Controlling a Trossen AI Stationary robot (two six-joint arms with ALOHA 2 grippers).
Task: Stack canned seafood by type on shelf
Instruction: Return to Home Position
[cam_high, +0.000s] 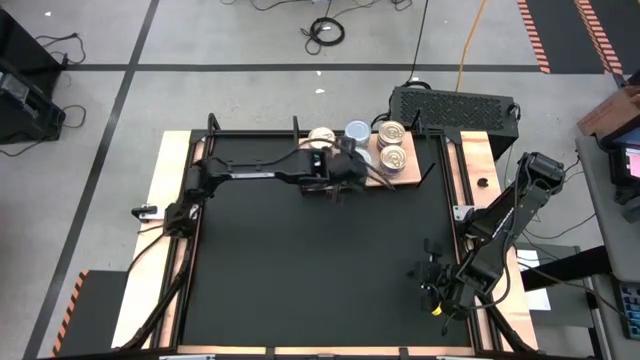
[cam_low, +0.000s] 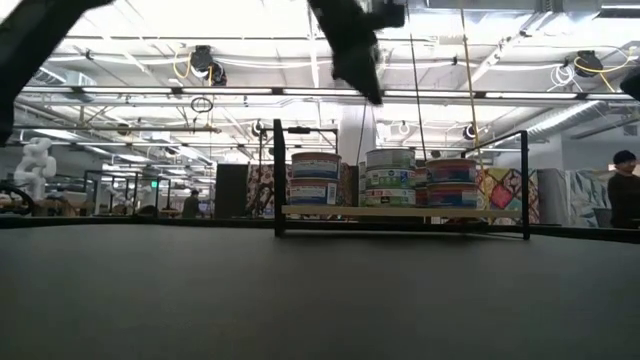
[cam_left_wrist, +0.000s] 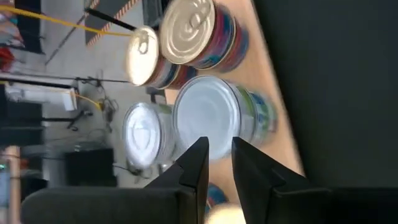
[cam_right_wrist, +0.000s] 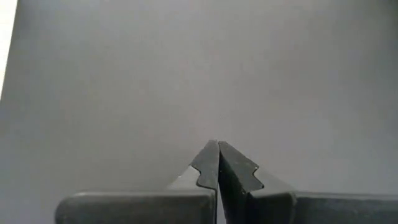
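Tins (cam_low: 390, 178) are sitting stacked on the shelf (cam_low: 400, 211), only the low view showing 3 stacks. Left end effector (cam_left_wrist: 219, 146) is hovering above them, slightly spread. Right end effector (cam_right_wrist: 217, 144) is hanging pressed together over the bench (cam_right_wrist: 186, 62).

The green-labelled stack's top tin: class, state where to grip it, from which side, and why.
Grip the tin by its round side wall, jaws coming from above, where the left gripper hovers. It lies flat, top up; its lid offers no hold, and neighbouring stacks probably crowd level approaches.
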